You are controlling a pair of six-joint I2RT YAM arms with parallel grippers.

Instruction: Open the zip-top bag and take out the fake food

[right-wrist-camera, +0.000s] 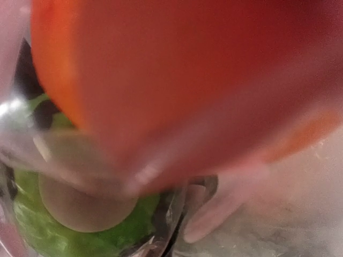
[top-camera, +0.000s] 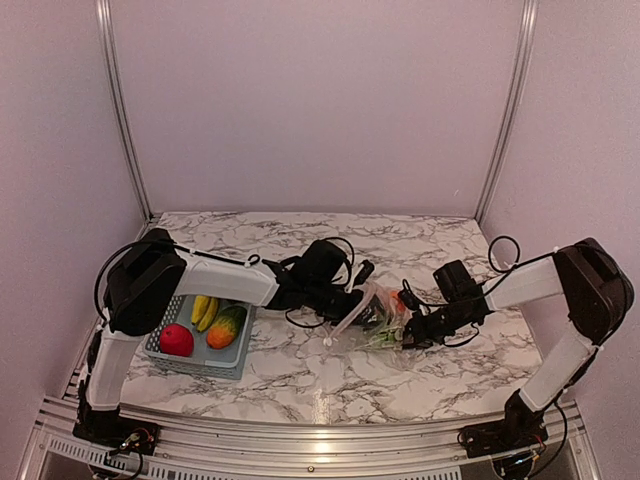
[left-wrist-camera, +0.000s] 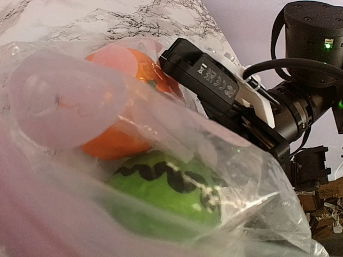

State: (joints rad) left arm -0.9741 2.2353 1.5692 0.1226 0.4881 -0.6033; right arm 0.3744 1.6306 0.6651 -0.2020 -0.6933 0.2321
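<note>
"Checking the top view first: which step are we on?"

"Emptying, I judge. Both my arms reach inward, low. My left fingers (top-camera: 348, 302) and right fingers (top-camera: 412, 332) meet at the zip-top bag (top-camera: 375, 322), which lies between them on the surface (top-camera: 300, 380). A banana (top-camera: 203, 310) and a red fruit (top-camera: 176, 340) sit in the basket (top-camera: 200, 362), well to the left of the left fingers."

"Left wrist?"

"An orange (left-wrist-camera: 115, 139) and a striped green ball (left-wrist-camera: 166, 187) lie inside the plastic just ahead. Clamped or apart, I cannot tell for either pair."

"Right wrist?"

"It's blurred, with orange above and green below. Next I need a firm hold on the bag's mouth, then a reach for the orange."
</note>
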